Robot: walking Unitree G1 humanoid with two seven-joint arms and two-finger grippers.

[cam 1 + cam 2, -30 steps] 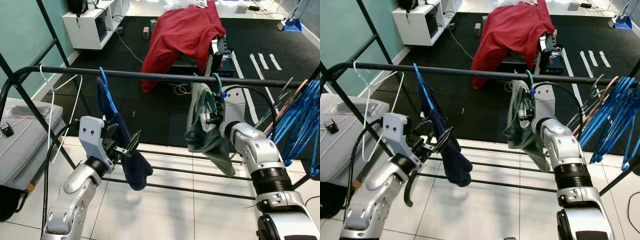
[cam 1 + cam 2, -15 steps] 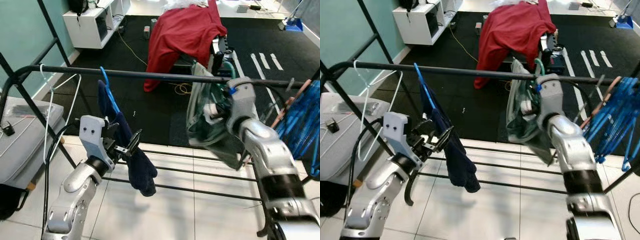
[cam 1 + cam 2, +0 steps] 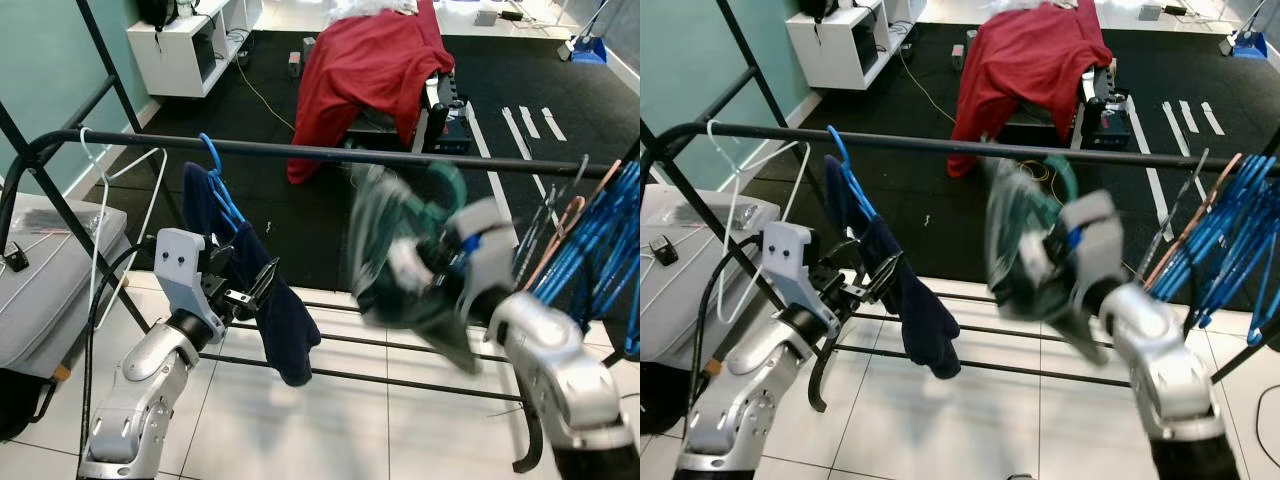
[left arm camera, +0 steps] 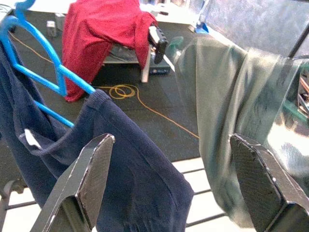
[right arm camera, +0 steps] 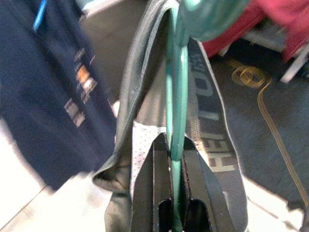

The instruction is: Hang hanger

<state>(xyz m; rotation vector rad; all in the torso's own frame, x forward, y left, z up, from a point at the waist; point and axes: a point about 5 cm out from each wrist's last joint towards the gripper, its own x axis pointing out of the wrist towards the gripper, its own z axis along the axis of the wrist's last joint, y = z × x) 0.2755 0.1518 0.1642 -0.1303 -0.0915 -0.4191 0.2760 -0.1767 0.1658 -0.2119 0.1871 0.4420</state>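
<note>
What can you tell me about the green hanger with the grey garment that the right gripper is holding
The green hanger is thin teal, plastic by the look of it, with a curved hook at the top. A grey-green garment with a lettered band is draped over it. The right gripper is shut on its bar, holding it below the black rail and not hooked on. In the head views it is blurred by motion, between the navy garment and the blue hangers.

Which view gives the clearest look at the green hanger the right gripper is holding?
The right wrist view: the green hanger runs sharp between the shut jaws of the right gripper, with the grey-green garment draped over it. Both eye views show it motion-blurred below the rail; the left wrist view shows mostly the garment.
</note>
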